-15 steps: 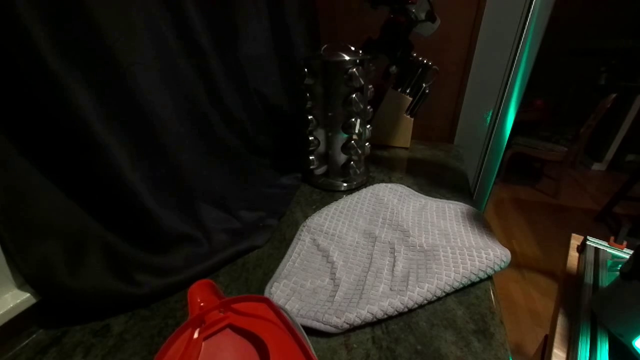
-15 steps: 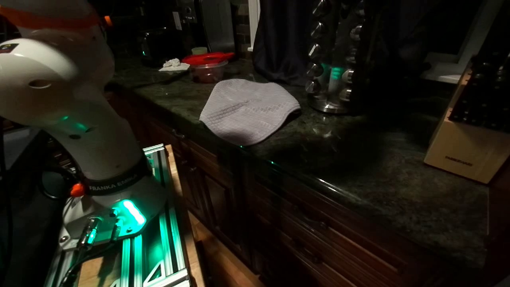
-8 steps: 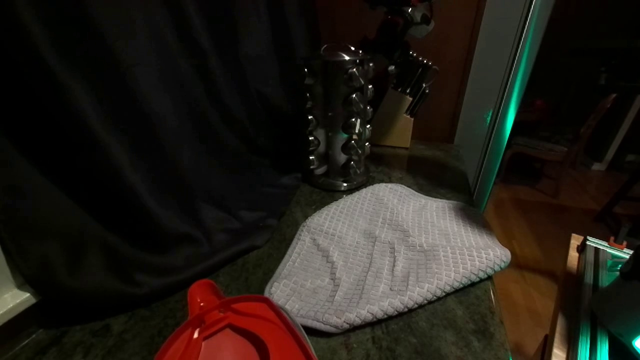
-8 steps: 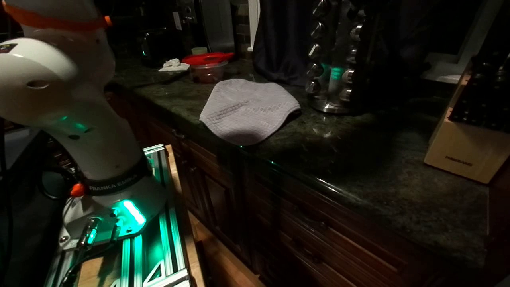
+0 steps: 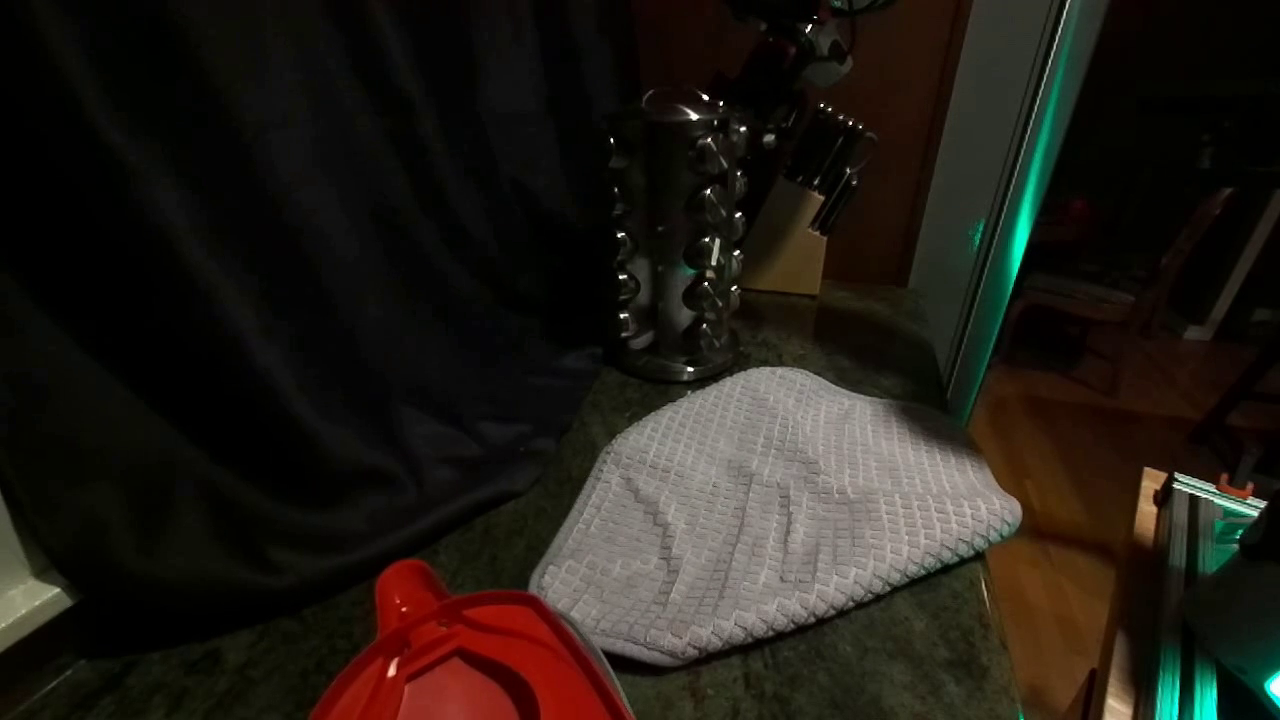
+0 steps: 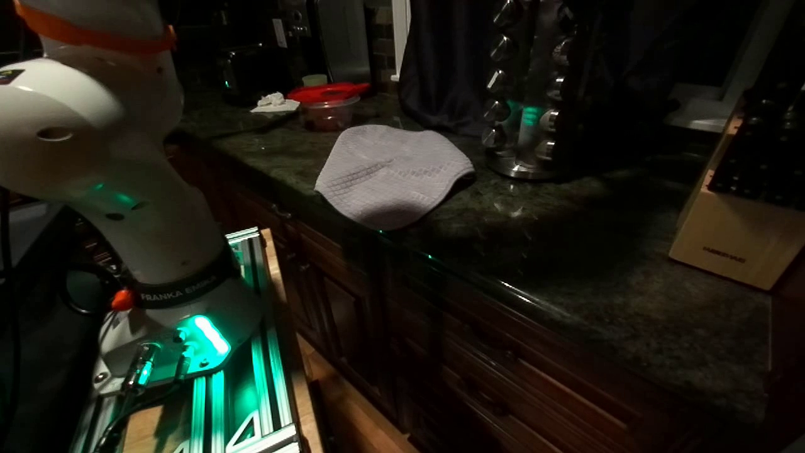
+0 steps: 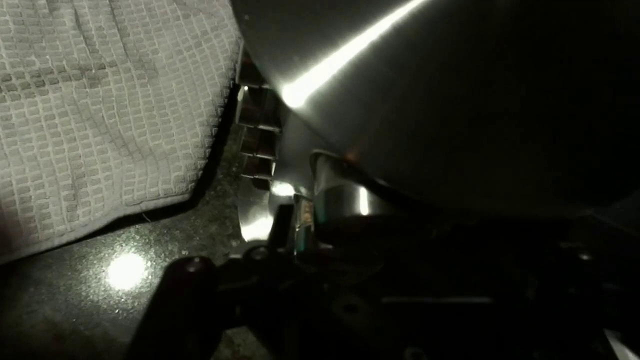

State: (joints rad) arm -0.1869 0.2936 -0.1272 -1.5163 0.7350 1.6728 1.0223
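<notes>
The Franka arm [image 6: 119, 132] rises at the left, its base glowing green, and its upper links have edged a touch to the right over the last second. Next along the dark countertop [image 6: 629, 277], a crumpled paper towel [image 6: 273, 102] and a red-lidded plastic container [image 6: 327, 112] sit just as they did. The grey waffle-weave dish towel [image 6: 396, 167] lies rumpled and hasn't shifted either, though the shadow over its edge has grown. Behind it hangs a black curtain [image 6: 440, 75]. Then comes the metal spice rack [image 6: 530, 126], upright just beyond the towel and unmoved in both exterior views, capped jars ranged in columns around it. The gripper [image 7: 420, 220] has come in closer: in an exterior view its dark shape behind the rack's top sits lower and nearer the rack than a second ago. Its jaws are spread wide. In the wrist view one finger [image 7: 283, 227] is just beside a metal-capped spice jar [image 7: 345, 195]; I can't tell whether they touch, and the far side is lost in darkness. At the right, the wooden knife block [image 6: 726, 220] stands where it stood.
</notes>
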